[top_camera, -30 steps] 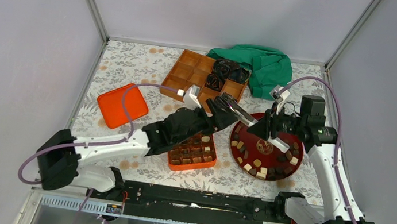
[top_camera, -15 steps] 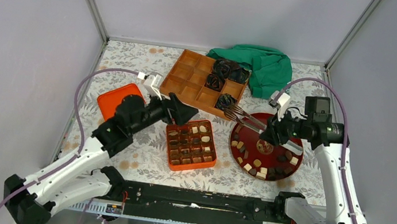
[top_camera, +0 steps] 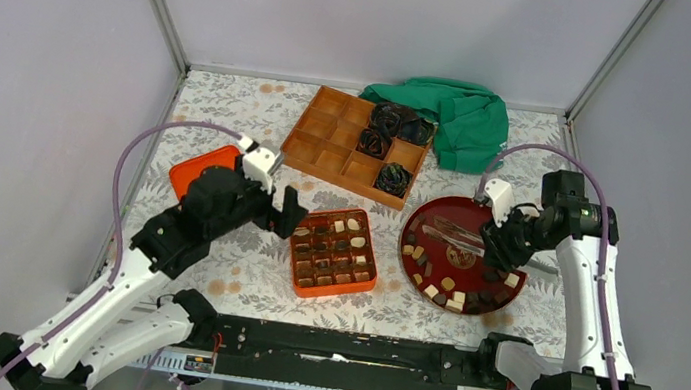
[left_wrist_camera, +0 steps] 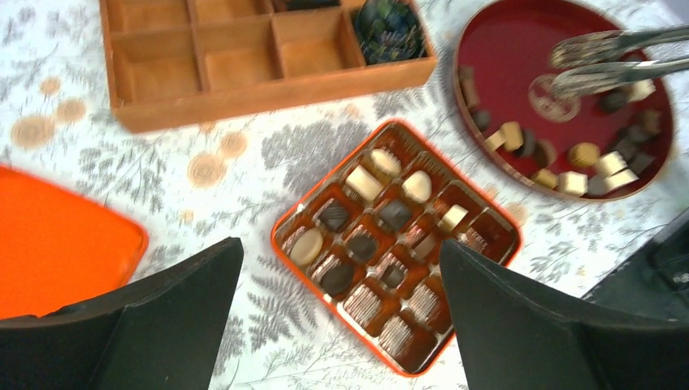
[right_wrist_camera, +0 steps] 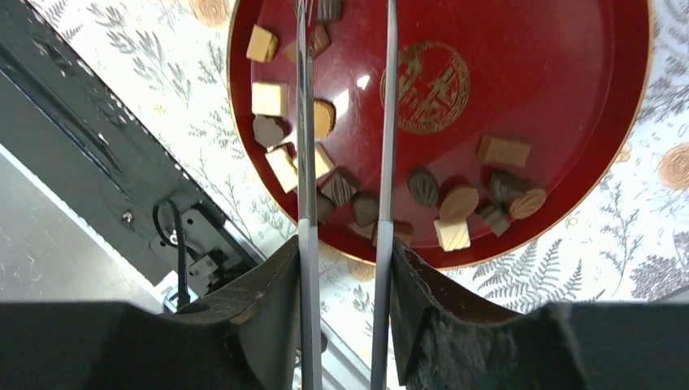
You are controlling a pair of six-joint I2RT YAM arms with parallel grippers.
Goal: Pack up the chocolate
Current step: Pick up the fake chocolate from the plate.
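Left wrist shows box (left_wrist_camera: 410, 305) partly filled; chocolate (left_wrist_camera: 573, 183) lies on plate (left_wrist_camera: 520, 49) at two o'clock; left fingers (left_wrist_camera: 162, 325) wide, right fingers (right_wrist_camera: 268, 325) gripping tongs (left_wrist_camera: 626, 36).

A table (top_camera: 232, 109) covered in a pale cloth printed with grey ferns and tan flowers. At the far middle sits a shallow brown wooden tray divided into square compartments (top_camera: 334, 138), with a crumpled green cloth (top_camera: 457, 119) just beside it on the right. A flat orange square lid (top_camera: 191, 175) lies at left. Nearer, a square orange box with a grid insert (top_camera: 337, 292) sits beside a round dark red lacquer plate (top_camera: 455, 212).
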